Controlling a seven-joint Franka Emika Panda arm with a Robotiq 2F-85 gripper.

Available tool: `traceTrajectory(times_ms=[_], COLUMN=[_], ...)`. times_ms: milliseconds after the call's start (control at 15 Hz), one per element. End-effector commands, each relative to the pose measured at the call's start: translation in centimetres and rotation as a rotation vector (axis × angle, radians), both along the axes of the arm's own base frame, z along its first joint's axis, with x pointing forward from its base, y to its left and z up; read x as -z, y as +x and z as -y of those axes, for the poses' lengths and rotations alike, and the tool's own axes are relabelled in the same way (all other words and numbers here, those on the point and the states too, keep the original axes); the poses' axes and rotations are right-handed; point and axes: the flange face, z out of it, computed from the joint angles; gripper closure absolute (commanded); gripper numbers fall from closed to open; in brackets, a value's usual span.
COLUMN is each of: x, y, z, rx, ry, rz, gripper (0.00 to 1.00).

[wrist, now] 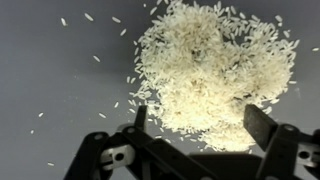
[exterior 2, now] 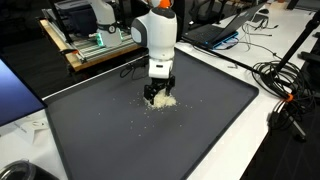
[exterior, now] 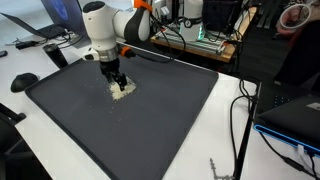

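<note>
Pile of uncooked rice [wrist: 205, 75] lies on a dark mat [exterior 2: 215, 120], nearer the edge where the arm comes in. Gripper [wrist: 197, 128] stands low over the pile's rim, fingers [wrist: 262, 125] spread wide and holding nothing, with grains between them. Loose grains [wrist: 90, 50] are scattered beside the pile. Off the mat and well apart are cables [exterior 2: 285, 95], a laptop [exterior 2: 225, 30] and a wooden rack of electronics [exterior 2: 90, 45]. Lettering on the equipment is too small to read.
</note>
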Motion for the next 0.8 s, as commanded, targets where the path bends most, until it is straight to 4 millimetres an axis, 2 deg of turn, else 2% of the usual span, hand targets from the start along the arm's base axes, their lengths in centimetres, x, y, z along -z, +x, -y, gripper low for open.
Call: traceTrajectory(times_ms=[0, 533, 667, 733], x=[0.9, 0.3, 0.0, -0.1], y=[0.9, 1.7, 1.8, 1.8], z=[0.0, -0.5, -0.6, -0.6], rx=[-0.016, -0.031, -0.034, -0.036], ry=[0.032, 0.034, 0.033, 0.033], rz=[-0.005, -0.020, -0.026, -0.029], gripper=[0.31, 0.88, 1.00, 1.00])
